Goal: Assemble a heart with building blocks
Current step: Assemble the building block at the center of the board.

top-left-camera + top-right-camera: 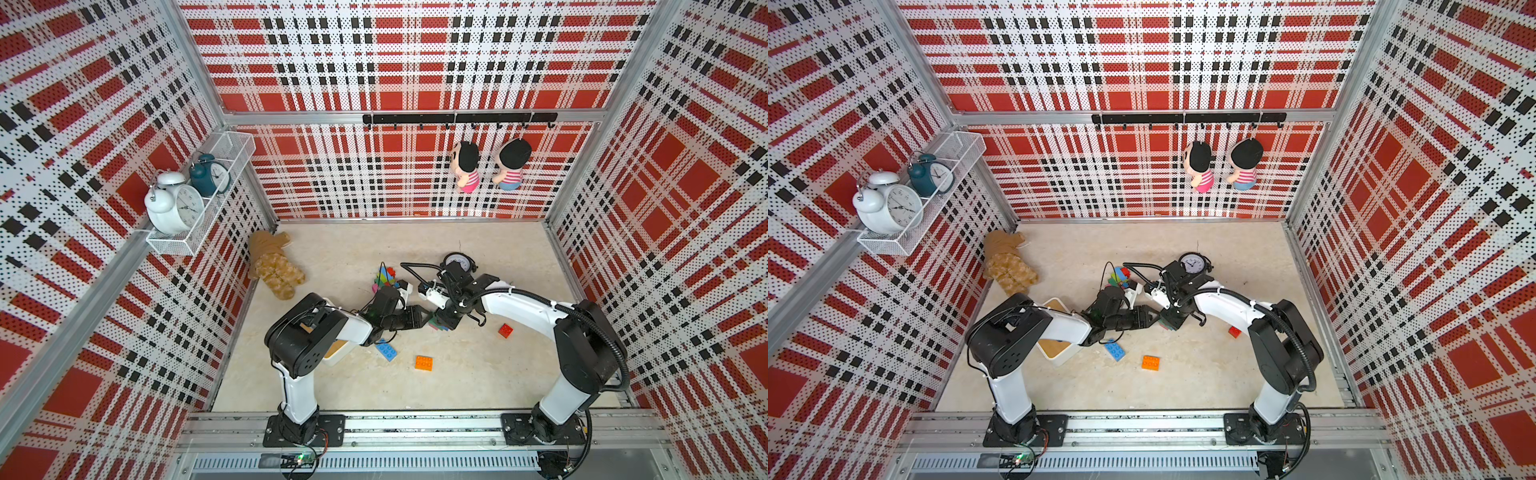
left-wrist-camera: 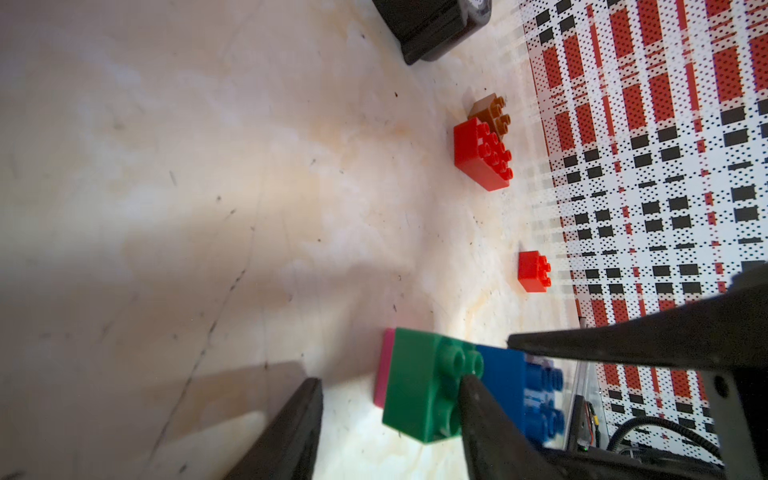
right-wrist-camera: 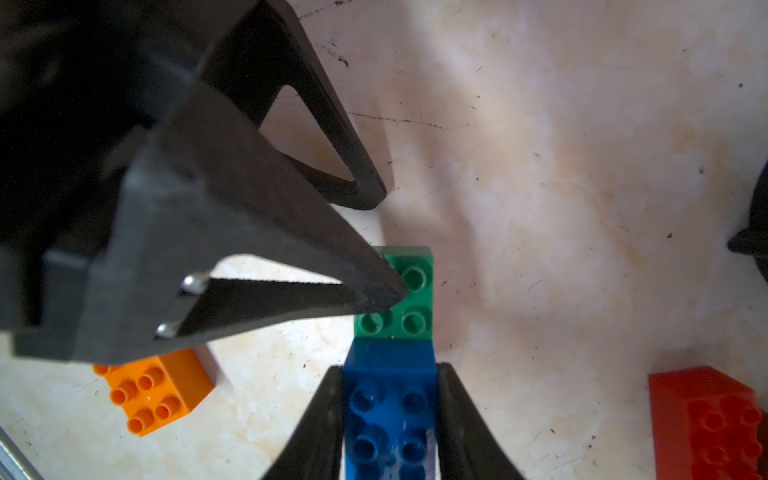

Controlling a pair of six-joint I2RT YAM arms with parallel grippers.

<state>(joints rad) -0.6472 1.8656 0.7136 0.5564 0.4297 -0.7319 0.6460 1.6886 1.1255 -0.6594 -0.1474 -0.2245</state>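
1. Top views both showed the left fingers (image 1: pixel 427 312) and the right fingers (image 1: pixel 443 322) close together above one small stack of blocks, near the middle of the tabletop (image 1: pixel 478 382).
2. From the right wrist view, the right fingers were closed on a blue block (image 3: pixel 388 399), with one finger pressed against each of its long sides.
3. A green block (image 3: pixel 413 291) sat just ahead of the right fingertips and touched the end of the blue block.
4. The left fingers stood open. One tip rested on the studs of the green block, and the other tip was apart from it, over bare tabletop.
5. From the left wrist view, a pink block (image 2: pixel 387 370) lay under the green block. Whether it reached also under the blue block, I could not tell.
6. An orange block (image 3: pixel 153 395) lay on the tabletop beside the left fingers, not touched by them.
7. A red block (image 3: pixel 706 419) lay on the other side of the right fingers, well apart from them.
8. Beyond both pairs of fingers, a heap of mixed blocks (image 1: pixel 384 277) lay loose on the tabletop.
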